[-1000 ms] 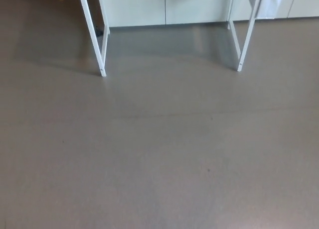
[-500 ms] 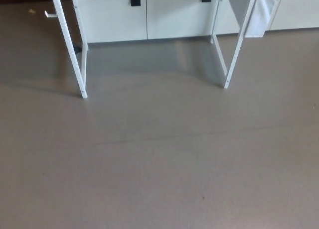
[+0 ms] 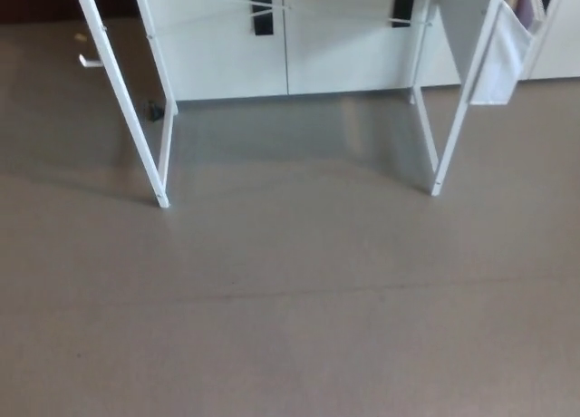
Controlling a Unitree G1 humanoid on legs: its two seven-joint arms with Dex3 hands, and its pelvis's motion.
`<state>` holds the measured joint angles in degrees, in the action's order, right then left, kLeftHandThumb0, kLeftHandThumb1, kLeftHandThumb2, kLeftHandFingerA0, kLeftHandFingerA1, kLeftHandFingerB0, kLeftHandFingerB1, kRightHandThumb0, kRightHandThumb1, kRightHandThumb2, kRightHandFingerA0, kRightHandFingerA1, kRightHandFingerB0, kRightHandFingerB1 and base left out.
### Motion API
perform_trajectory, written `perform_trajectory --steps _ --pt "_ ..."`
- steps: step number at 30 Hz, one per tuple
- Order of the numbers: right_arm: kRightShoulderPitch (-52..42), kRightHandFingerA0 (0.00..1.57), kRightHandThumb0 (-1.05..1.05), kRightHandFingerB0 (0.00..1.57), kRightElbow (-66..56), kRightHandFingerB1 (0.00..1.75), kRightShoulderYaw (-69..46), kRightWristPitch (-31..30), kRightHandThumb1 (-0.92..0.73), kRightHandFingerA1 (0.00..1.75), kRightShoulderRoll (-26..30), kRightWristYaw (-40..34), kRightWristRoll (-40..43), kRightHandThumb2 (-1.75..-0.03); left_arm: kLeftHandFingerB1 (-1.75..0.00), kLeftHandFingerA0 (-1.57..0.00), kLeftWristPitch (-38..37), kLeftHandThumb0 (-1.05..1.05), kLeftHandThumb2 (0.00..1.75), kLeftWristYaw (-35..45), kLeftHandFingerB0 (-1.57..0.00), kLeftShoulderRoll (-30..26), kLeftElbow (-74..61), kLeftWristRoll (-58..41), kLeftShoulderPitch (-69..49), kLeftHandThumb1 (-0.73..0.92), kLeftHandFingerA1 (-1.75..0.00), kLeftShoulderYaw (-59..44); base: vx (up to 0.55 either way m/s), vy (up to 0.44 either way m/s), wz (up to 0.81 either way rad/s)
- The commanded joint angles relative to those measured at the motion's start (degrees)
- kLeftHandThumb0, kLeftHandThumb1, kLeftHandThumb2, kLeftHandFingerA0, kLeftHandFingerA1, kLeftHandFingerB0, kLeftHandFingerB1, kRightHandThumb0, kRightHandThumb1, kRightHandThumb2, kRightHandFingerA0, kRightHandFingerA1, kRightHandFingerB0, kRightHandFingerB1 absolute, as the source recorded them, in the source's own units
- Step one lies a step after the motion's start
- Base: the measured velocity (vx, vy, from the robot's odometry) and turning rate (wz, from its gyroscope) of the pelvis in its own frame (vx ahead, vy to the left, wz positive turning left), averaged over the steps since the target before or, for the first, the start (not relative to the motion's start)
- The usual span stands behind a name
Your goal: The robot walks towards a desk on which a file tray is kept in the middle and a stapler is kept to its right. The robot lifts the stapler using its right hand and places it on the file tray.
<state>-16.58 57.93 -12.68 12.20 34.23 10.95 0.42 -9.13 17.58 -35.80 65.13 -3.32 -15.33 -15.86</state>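
Desk (image 3: 169, 145) top cut off, only white frame showing: left leg (image 3: 124, 100), white cabinets (image 3: 227, 54) behind with black handles (image 3: 262, 15), right leg (image 3: 460, 109), white pouch (image 3: 497, 59) hanging beside it. Grey floor (image 3: 290, 308) in front. Stapler, file tray, both hands out of shot, so can't tell finger state.

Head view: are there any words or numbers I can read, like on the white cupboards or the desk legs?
None: no words, numbers, labels or signs can be read anywhere.
The white cupboards are plain, with only black handles on them.
The desk legs, the white hanging pocket and the floor show no writing.
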Motion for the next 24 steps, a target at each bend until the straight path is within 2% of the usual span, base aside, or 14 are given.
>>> perform_trajectory --steps 1,3,4,10,11,12,13,16,17,18,19,21,22,24 --pt "-0.7 0.26 -0.71 0.00 -0.2 0.21 0.2 -0.2 -0.57 0.51 0.3 0.3 -0.2 -0.90 -0.32 -0.44 -1.1 -0.52 0.58 -0.4 -0.26 -0.8 0.2 0.0 0.1 0.59 -0.41 -0.2 0.20 0.007 -0.05" --pt "-0.3 0.29 -0.67 0.01 0.1 0.23 -0.3 -0.4 -0.56 0.52 -0.2 -0.7 0.2 -0.88 -0.32 -0.44 -1.1 -0.51 0.58 -0.5 -0.26 -0.8 0.2 0.0 0.2 0.59 -0.41 -0.1 0.23 0.047 -0.11" --pt "-0.4 0.32 -0.61 0.00 0.4 0.26 -0.4 0.4 -0.70 0.38 -0.4 -0.8 0.2 -0.61 -0.32 -0.46 -1.4 -0.53 0.58 -1.2 -0.26 -1.1 1.2 1.1 0.8 0.59 -0.41 0.7 0.32 0.102 -0.07" --pt "-0.1 0.33 -0.64 0.01 0.8 0.28 0.1 -0.5 -0.70 0.39 -0.1 -1.0 -0.2 -0.61 -0.32 -0.44 -2.0 -0.53 0.57 -0.6 -0.26 -1.1 0.4 0.1 0.0 0.59 -0.42 0.4 0.35 0.128 -0.01" --pt "0.1 0.28 -0.68 0.00 1.6 0.21 1.0 -0.3 -0.58 0.51 0.2 -1.1 -1.3 -0.90 -0.32 -0.44 -2.3 -0.54 0.58 -0.5 -0.26 -1.3 0.4 0.3 -0.1 0.60 -0.42 0.6 0.21 0.009 0.01" --pt "0.4 0.28 -0.67 0.00 1.9 0.23 0.4 -0.8 -0.57 0.51 0.1 -0.3 -0.3 -0.89 -0.32 -0.44 -1.9 -0.54 0.58 -0.9 -0.27 -1.3 0.3 0.5 -0.1 0.59 -0.41 0.8 0.22 -0.032 0.05" --pt "0.8 0.33 -0.62 0.00 2.4 0.25 0.5 -1.0 -0.70 0.36 0.1 -0.4 -0.3 -0.61 -0.32 -0.45 -1.6 -0.54 0.57 -0.7 -0.27 -1.2 -0.2 -0.1 -0.3 0.59 -0.42 0.3 0.22 -0.056 0.12" --pt "1.2 0.28 -0.60 0.05 3.7 0.19 -0.2 0.4 -0.66 0.38 -0.3 -0.4 0.4 -0.62 -0.32 -0.43 -1.7 -0.52 0.58 -0.6 -0.26 -1.3 -0.2 0.2 -0.3 0.61 -0.41 0.6 0.20 -0.132 0.15" --pt "1.1 0.30 -0.61 0.02 3.1 0.25 0.0 -0.4 -0.70 0.38 -0.2 -0.2 0.3 -0.60 -0.41 -0.38 -1.7 -0.58 0.76 -0.6 -0.22 -1.3 -0.3 0.3 -0.4 0.52 -0.49 0.7 0.19 -0.165 0.13" --pt "1.1 0.30 -0.61 0.02 3.1 0.25 0.0 -0.4 -0.70 0.38 -0.1 -0.1 0.3 -0.60 -0.41 -0.38 -1.7 -0.58 0.76 -0.6 -0.22 -1.3 -0.4 0.3 -0.4 0.52 -0.49 0.7 0.22 -0.160 0.10" --pt "1.1 0.27 -0.71 0.00 3.1 0.22 0.7 -0.5 -0.59 0.51 0.2 -0.5 -0.6 -0.91 -0.32 -0.44 -1.7 -0.54 0.58 -0.5 -0.26 -1.3 -0.4 0.2 -0.4 0.59 -0.42 0.7 0.23 -0.244 0.07" --pt "0.8 0.28 -0.67 0.01 2.8 0.23 0.8 0.3 -0.56 0.51 0.2 -1.2 -0.7 -0.88 -0.32 -0.47 -1.7 -0.52 0.58 -0.6 -0.27 -1.4 -0.8 0.3 -0.7 0.59 -0.42 0.8 0.28 -0.278 0.00" --pt "0.7 0.37 -0.62 0.03 2.8 0.21 1.1 0.4 -0.70 0.42 0.3 -1.3 -1.0 -0.63 -0.32 -0.50 -1.3 -0.51 0.58 -0.9 -0.29 -1.3 -1.2 0.4 -0.8 0.59 -0.42 0.8 0.38 -0.198 0.42" --pt "0.7 0.37 -0.62 0.03 2.8 0.21 1.5 0.3 -0.70 0.42 0.5 -1.1 -1.3 -0.63 -0.32 -0.50 -0.7 -0.51 0.58 -1.3 -0.29 -1.2 -1.2 0.4 -0.5 0.59 -0.42 0.9 0.31 -0.188 0.17"
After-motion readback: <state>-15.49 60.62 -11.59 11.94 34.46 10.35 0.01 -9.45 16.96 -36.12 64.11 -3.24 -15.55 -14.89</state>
